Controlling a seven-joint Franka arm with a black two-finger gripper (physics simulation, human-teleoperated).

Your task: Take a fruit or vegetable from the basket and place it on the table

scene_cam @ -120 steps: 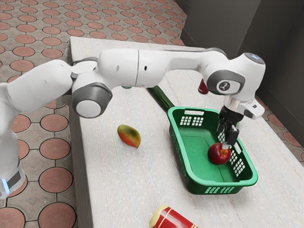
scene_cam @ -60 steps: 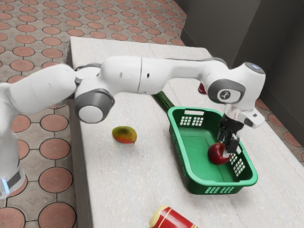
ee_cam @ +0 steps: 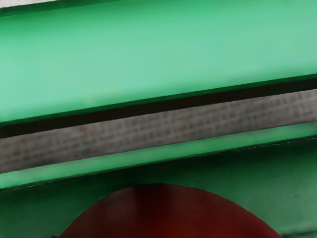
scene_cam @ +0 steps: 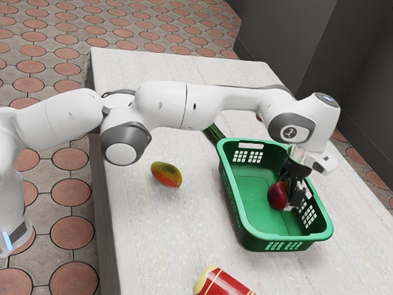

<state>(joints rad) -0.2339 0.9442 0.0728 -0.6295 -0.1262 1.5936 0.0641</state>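
Note:
My gripper [scene_cam: 293, 184] is low inside the green basket [scene_cam: 236, 212], by its wall on the exterior view's right. The dark red apple [scene_cam: 277, 196] is right against it, on its side toward the exterior view's left, partly covered by it. In the wrist view the apple [ee_cam: 171, 213] is a big dark red dome at the lower edge, with the green basket wall [ee_cam: 158, 54] beyond it. I cannot make out whether the apple is gripped or whether it touches the basket floor.
A yellow-green and red mango [scene_cam: 166, 174] lies on the table [scene_cam: 159, 246], toward the exterior view's left of the basket. A red can [scene_cam: 224, 283] with a pale end lies near the lower edge. Behind the basket is a dark green cucumber [scene_cam: 214, 133], partly under the arm.
My hand has moved down to the apple, which has turned and shifted slightly toward the exterior view's left. The mango has rocked on the table.

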